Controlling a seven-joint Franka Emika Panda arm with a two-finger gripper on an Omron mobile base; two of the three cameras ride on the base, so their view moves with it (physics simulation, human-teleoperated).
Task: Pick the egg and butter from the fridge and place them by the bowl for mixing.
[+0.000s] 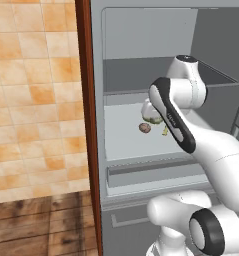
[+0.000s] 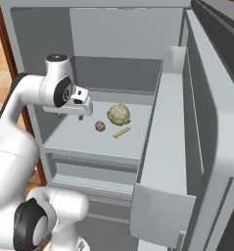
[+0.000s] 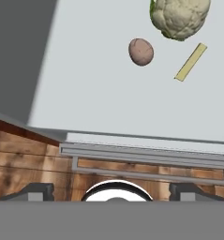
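The egg point(image 2: 100, 126) lies on the pale shelf of the open fridge point(image 2: 113, 34), just beside the butter point(image 2: 121, 132), and we see a greenish-white lump point(image 2: 119, 114) close behind both. Our gripper point(image 2: 81, 115) hovers over the shelf's front left, apart from the egg, jaws spread wide, holding nothing.

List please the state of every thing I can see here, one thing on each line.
fridge: door open, inside visible.
egg: lying on the shelf, untouched.
butter: lying flat on the same shelf, beside the egg, not touching it.
greenish-white lump: resting on the shelf behind both.
pincer: open, empty, above the shelf short of the egg.
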